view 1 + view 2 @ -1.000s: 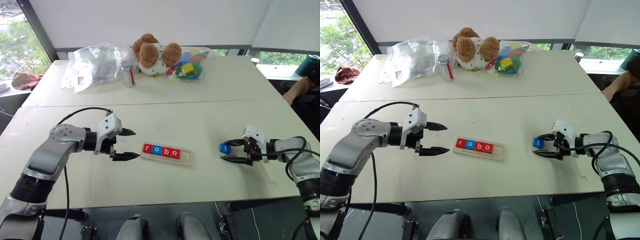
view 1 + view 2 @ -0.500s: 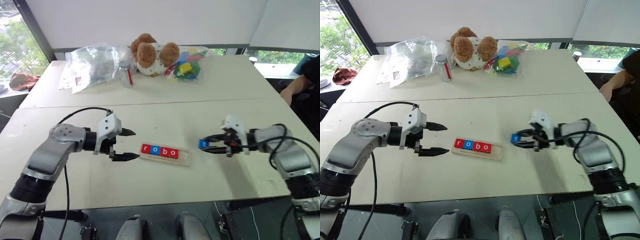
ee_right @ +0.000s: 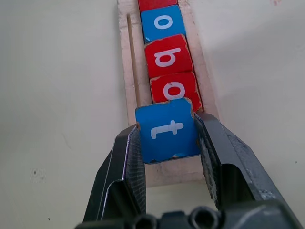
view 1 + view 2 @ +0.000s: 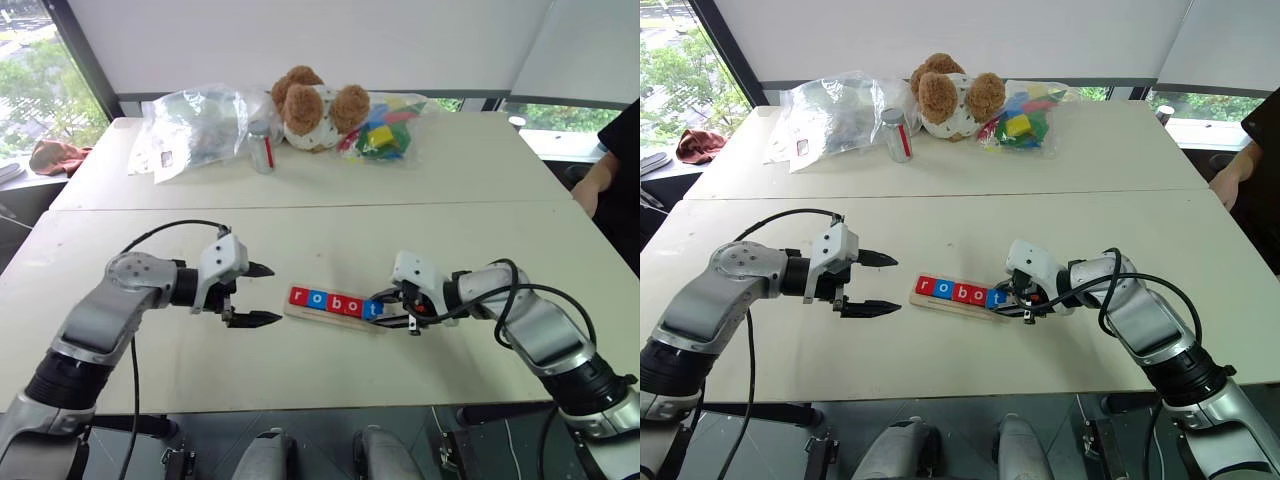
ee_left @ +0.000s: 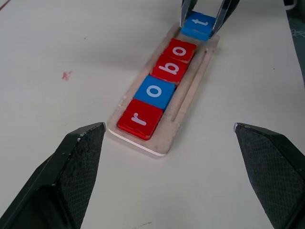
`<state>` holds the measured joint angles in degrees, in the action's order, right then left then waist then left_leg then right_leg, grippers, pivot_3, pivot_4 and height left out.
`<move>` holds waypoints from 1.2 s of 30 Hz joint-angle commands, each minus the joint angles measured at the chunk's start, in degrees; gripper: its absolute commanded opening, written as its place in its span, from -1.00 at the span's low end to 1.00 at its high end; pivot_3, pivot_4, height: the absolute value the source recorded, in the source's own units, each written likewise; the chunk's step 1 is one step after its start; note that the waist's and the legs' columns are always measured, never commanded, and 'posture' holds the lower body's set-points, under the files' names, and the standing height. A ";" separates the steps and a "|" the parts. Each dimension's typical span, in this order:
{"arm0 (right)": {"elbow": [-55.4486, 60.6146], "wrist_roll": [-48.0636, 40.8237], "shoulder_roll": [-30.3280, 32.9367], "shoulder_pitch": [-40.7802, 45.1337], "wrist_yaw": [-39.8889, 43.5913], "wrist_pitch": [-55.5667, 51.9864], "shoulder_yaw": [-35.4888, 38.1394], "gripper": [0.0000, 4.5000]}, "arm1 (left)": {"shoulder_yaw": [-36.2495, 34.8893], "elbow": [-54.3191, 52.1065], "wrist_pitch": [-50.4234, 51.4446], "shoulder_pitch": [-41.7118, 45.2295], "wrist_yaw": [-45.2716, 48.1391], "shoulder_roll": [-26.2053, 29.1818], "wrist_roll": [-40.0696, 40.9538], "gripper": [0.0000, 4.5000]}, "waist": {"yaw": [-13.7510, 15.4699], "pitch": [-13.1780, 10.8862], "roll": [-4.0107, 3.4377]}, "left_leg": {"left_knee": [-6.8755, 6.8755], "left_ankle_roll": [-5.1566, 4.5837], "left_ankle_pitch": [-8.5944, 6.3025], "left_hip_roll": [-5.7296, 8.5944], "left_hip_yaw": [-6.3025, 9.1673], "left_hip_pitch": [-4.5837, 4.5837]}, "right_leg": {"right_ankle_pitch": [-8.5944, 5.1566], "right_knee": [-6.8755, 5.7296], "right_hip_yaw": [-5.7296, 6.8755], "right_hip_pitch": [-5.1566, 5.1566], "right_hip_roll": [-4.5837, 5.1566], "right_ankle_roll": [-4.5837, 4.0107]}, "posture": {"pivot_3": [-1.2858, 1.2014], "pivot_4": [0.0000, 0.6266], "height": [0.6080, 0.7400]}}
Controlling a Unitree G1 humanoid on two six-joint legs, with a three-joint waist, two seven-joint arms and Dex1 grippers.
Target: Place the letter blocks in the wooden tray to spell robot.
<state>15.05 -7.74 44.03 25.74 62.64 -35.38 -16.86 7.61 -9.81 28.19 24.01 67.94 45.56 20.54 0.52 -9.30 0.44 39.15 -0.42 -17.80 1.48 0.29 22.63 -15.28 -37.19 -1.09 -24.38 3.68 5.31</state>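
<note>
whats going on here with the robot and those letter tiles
The robot is spelling "robot" in the wooden tray. Four tiles, r, o, b and o, already sit in a row in it. The right claw is shut on the blue t tile and holds it at the tray's empty end slot, next to the last o. The left claw hangs open beside the tray's other end, holding nothing.

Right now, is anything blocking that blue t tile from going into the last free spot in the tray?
Nothing visible. The right gripper holds the blue t tile over the wooden tray's empty end slot.
</note>
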 commanded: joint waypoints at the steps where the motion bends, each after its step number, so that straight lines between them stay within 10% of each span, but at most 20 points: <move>1: 0.02 0.47 0.92 0.09 -0.12 1.47 0.48 -0.50 | -0.51 -1.80 -0.72 0.21 -0.47 -0.20 0.07 1.00 | 0.00 0.00 0.00 | 0.00 0.00 0.00 0.00 0.00 0.00 | 0.00 0.00 0.00 0.00 -0.01 0.00 | 0.03 -0.52 1.00; 36: -3.31 1.81 -2.01 0.00 -0.80 4.12 -0.93 -0.50 | 0.34 -1.64 -1.05 0.22 -1.14 -1.16 -0.64 1.00 | -0.01 0.00 0.00 | 0.01 -0.01 0.00 -0.01 -0.01 -0.01 | 0.00 -0.02 0.02 0.01 -0.07 0.00 | 0.03 -0.52 1.00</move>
<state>10.48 -5.84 42.40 25.17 62.07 -31.38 -17.35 8.22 -10.21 27.89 23.62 66.95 44.39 19.87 0.51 -9.30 0.44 39.16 -0.43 -17.80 1.48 0.29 22.62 -15.28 -37.22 -1.07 -24.37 3.61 5.31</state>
